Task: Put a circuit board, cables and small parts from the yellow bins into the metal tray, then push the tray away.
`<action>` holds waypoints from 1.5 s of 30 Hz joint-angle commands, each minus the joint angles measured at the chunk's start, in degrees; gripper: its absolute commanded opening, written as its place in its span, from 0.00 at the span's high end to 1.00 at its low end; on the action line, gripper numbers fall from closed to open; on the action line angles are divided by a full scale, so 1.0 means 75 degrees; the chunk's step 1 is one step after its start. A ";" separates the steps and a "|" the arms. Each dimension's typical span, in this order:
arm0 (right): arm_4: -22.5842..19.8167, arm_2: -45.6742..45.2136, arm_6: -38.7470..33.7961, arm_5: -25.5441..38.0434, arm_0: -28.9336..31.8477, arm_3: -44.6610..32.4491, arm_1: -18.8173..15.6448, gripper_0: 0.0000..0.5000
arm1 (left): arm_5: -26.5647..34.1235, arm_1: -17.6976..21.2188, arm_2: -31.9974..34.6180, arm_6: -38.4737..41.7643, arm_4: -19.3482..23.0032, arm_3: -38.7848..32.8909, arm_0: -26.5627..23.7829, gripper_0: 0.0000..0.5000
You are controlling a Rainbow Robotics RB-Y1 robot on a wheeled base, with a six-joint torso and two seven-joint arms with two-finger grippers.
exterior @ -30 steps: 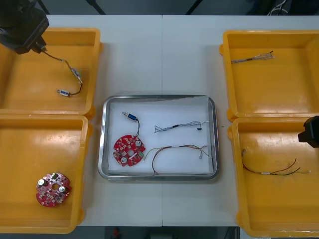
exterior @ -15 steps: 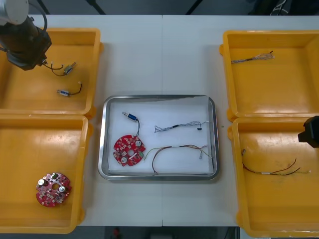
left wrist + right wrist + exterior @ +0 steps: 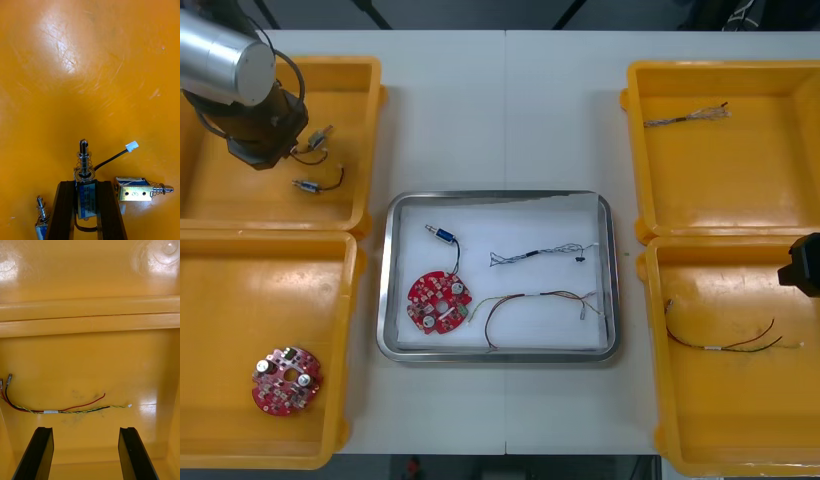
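Observation:
My left gripper (image 3: 86, 184) is shut on a small metal part (image 3: 84, 170) just above the floor of the far left yellow bin (image 3: 240, 195). The part's black lead ends in a white plug (image 3: 132, 146). Two more small metal parts (image 3: 142, 188) lie beside the fingers (image 3: 65, 210). From the front, the left gripper (image 3: 280, 148) sits low in that bin. The metal tray (image 3: 610, 270) holds a red circuit board (image 3: 440, 302), a small metal part (image 3: 442, 236), a blue and white cable (image 3: 540, 252) and a red and yellow cable (image 3: 535, 298). My right gripper (image 3: 84, 429) hangs open over the near right bin.
A second circuit board (image 3: 286, 380) lies in the near left bin (image 3: 345, 330). The far right bin (image 3: 635, 150) holds a twisted cable (image 3: 685, 117). A red and yellow cable (image 3: 56, 408) lies in the near right bin (image 3: 655, 400), beyond the right fingers.
The left arm has moved from the bin's far left corner toward its middle and come down, carrying the small metal part. The right arm has stayed put.

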 commanded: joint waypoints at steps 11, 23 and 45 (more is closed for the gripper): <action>0.0050 -0.0238 -0.0199 0.0025 0.0084 -0.0207 0.0048 0.00 | -0.0168 -0.0255 -0.0227 0.0614 -0.0236 -0.0008 0.0126 0.47; 0.0050 -0.0238 -0.0199 0.0025 0.0084 -0.0207 0.0048 0.00 | -0.0168 -0.0267 -0.0238 0.0555 -0.0294 -0.0020 0.0114 0.26; 0.0050 -0.0238 -0.0199 0.0025 0.0084 -0.0207 0.0048 0.00 | -0.0086 -0.0279 -0.0613 0.0180 -0.0294 -0.0079 0.0126 0.24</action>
